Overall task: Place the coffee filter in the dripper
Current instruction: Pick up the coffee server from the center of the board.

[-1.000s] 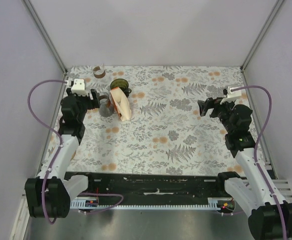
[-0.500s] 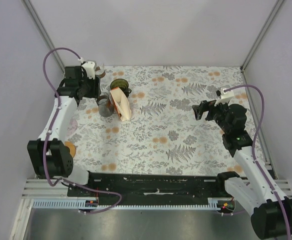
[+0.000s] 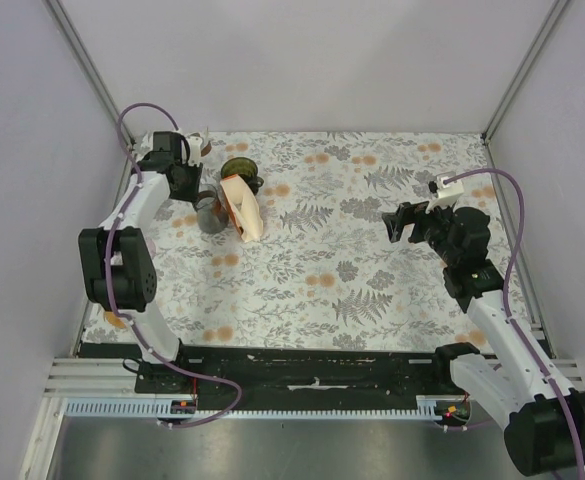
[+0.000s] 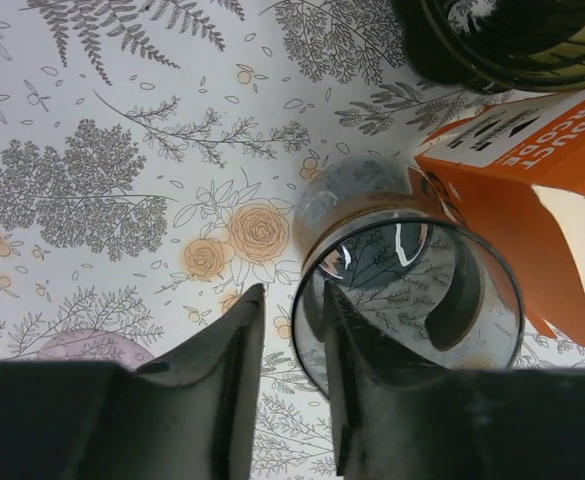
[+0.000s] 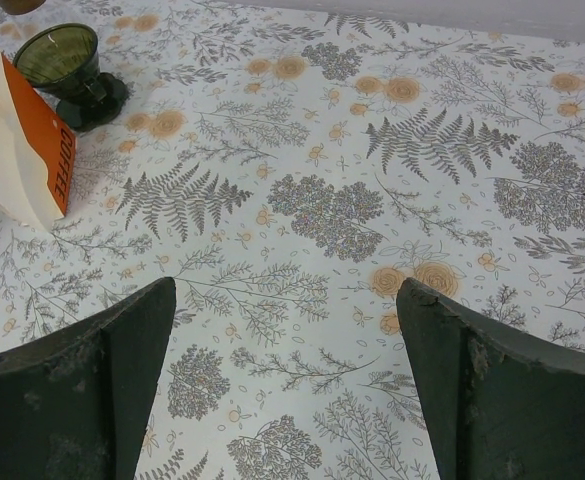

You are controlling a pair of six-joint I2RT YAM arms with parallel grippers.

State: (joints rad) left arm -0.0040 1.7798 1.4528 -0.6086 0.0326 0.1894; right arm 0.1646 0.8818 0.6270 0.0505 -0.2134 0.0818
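Filter pack [image 3: 244, 208], long axis near-to-far, dripper [image 3: 238, 170] upright, mouth up

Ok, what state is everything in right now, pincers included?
left pincer: partly closed, the glass wall in the gap; grip not clear.
right pincer: wide open, empty, above the table.
glass: upright, empty.
dripper: upright, no filter visible in it.
filter pack: beside the glass, filters in it.
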